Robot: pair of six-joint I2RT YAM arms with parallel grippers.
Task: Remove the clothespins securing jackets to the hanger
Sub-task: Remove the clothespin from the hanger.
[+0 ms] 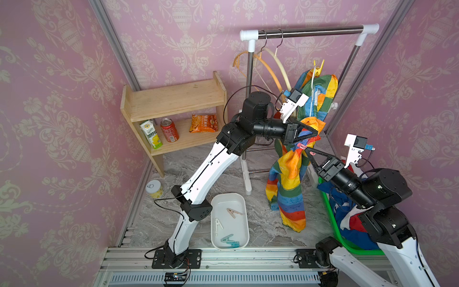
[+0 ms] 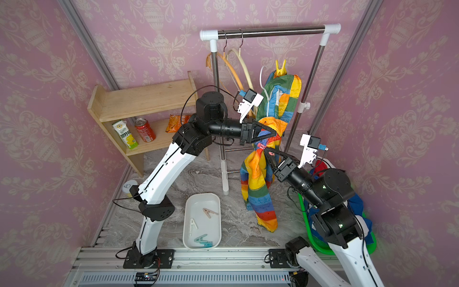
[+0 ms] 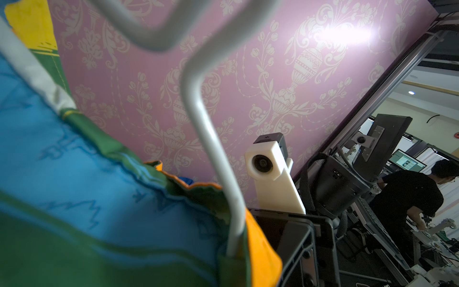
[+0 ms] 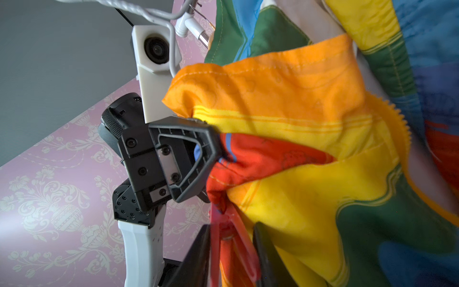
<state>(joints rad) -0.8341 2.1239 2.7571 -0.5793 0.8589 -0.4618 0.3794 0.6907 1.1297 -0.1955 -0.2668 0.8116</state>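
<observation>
Right wrist view: right fingers (image 4: 196,258) seemingly squeeze the stiff, light red clothespin (image 4: 228,243) by its legs; left fingers (image 4: 178,128) clamp the soft, slippery rainbow jacket (image 4: 298,188) beside it.

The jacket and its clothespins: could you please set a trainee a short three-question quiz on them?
1. True or false: a yellow clothespin sits atop the jacket.
2. The left gripper is shut on: A) the jacket, B) the shelf, C) a can.
3. What does the right gripper straddle?
Key: 1 true; 2 A; 3 a red clothespin.
</observation>
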